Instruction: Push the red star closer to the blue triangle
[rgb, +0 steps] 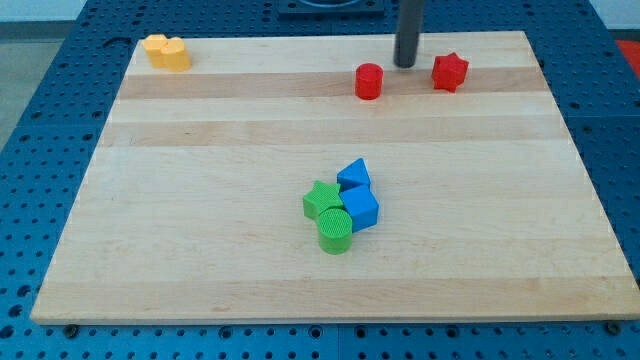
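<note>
Seemingly unlabelled, my tip (405, 64) stands between the red cylinder (369, 81) and red star (450, 72), jaws unseen.

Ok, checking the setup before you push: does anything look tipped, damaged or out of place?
Nothing stands out. My tip sits between the red cylinder and the red star; the blue triangle is huddled with other blocks mid-board, all flat and intact.

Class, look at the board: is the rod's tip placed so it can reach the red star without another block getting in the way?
Probably yes. My tip sits between the red cylinder and the red star, and bare board separates it from the star.
</note>
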